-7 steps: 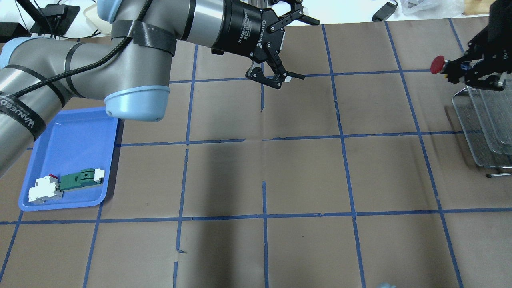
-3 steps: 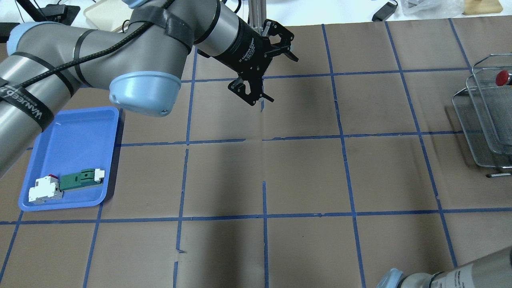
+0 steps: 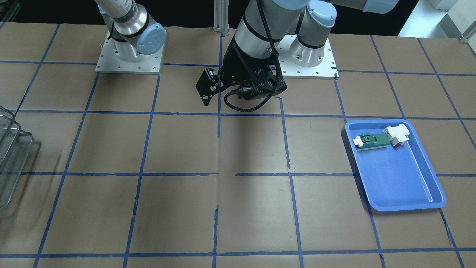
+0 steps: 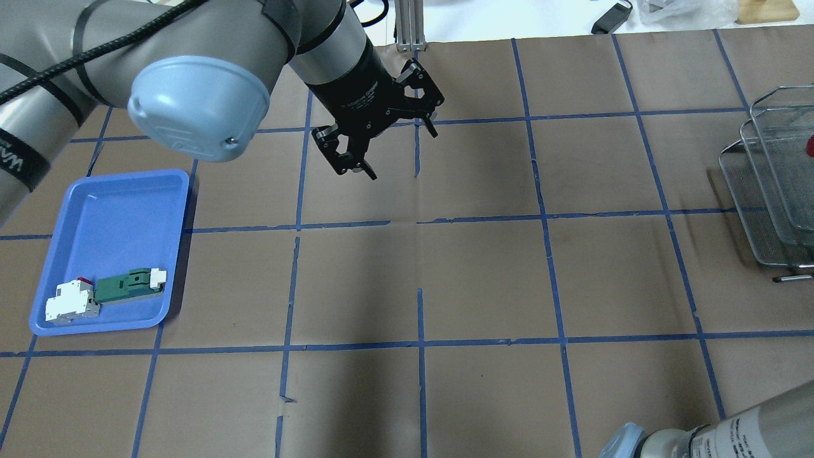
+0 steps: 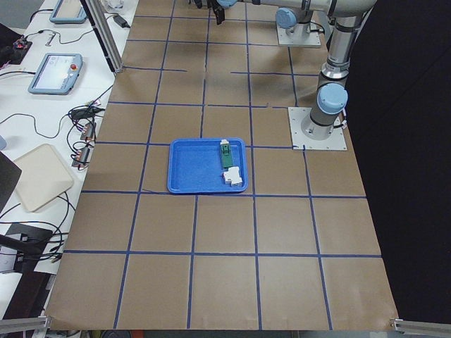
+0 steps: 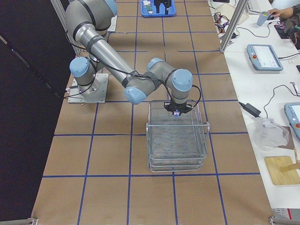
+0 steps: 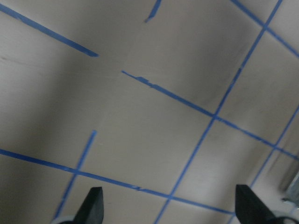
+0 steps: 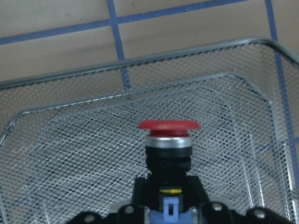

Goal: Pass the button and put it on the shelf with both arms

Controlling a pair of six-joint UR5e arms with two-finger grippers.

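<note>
The button (image 8: 169, 140), red cap on a black body, sits between the fingers of my right gripper (image 8: 169, 200), which is shut on it. It hangs over the top tier of the silver wire-mesh shelf (image 8: 84, 154). The exterior right view shows the right gripper (image 6: 176, 108) at the shelf's (image 6: 177, 140) end nearest the table's middle. In the overhead view only a red bit of the button (image 4: 811, 146) shows at the right edge, over the shelf (image 4: 763, 191). My left gripper (image 4: 402, 154) is open and empty above the table's far middle; its fingertips (image 7: 93, 205) frame bare paper.
A blue tray (image 4: 114, 210) at the left holds a white block with a red part (image 4: 71, 302) and a green board (image 4: 130, 285). Brown paper with blue tape lines covers the table. My right arm's elbow (image 4: 718, 432) shows at the bottom right.
My right gripper carried the button from beside the shelf's far corner to over its top tier. My left arm swung back leftward with its gripper open. The right elbow came into view.
</note>
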